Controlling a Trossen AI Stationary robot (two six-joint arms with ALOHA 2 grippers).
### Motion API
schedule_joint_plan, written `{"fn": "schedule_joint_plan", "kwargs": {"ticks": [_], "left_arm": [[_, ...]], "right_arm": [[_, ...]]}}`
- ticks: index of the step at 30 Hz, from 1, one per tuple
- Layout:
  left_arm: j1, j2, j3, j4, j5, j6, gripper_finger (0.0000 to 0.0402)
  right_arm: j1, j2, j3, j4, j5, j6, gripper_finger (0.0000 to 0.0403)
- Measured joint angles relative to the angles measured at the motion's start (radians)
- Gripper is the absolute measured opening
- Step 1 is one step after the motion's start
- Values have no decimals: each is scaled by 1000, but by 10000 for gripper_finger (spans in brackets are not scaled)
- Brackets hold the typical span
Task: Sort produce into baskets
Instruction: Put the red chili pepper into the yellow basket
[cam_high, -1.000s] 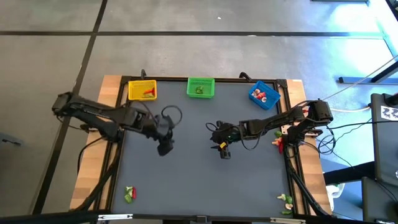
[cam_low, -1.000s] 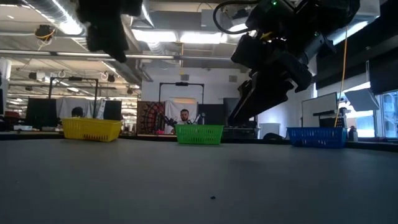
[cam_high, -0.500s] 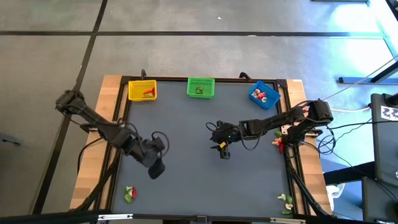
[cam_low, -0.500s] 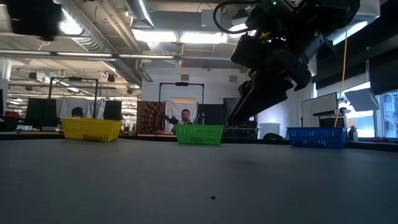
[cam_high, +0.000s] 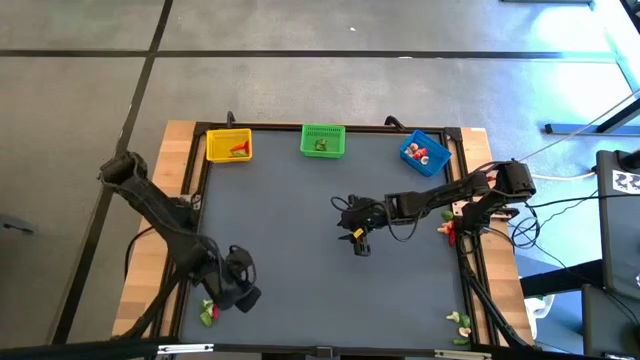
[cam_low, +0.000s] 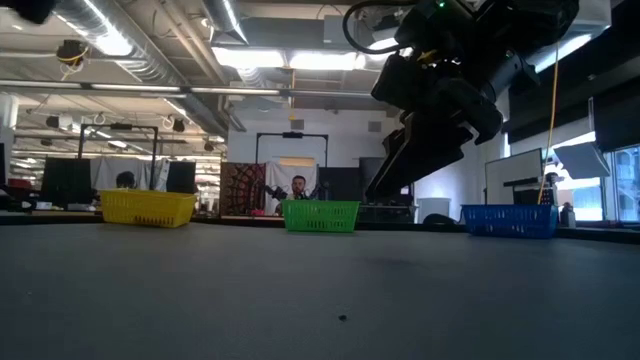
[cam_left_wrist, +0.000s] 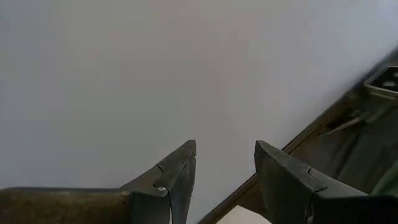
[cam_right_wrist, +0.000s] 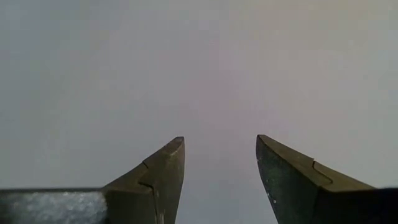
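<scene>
Three mesh-sided baskets stood in a row along the far edge of the table (cam_high: 330, 290). The yellow basket (cam_high: 229, 146) at the far left held a red piece beside a small orange one. The green basket (cam_high: 323, 141) in the middle held a green piece. The blue basket (cam_high: 425, 152) at the far right held several red pieces mixed with pale ones.

The rest of the produce was tiny beside the baskets and lay in three small clusters. A green and red cluster (cam_high: 208, 312) sat at the near-left edge of the table. A red and pale cluster (cam_high: 447, 227) lay on the right rim, and a pale and green cluster (cam_high: 460, 324) lay at the near-right corner.

The left gripper (cam_high: 243, 294) hung just beside the near-left cluster, its jaws apart with nothing between them. The right gripper (cam_high: 360, 243) hung over the middle of the table, jaws likewise apart and empty.
</scene>
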Motion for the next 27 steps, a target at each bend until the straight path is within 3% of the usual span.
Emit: {"fn": "schedule_joint_plan", "kwargs": {"ticks": [10, 15, 27], "left_arm": [[-115, 177, 0, 154, 172, -330, 159], [-147, 226, 0, 134, 269, -426, 159], [-161, 230, 0, -31, 276, -494, 159]], "right_arm": [[0, 0, 0, -2, -26, -1, 198], [0, 0, 0, -2, -26, -1, 198], [0, 0, 0, -2, -26, -1, 198]]}}
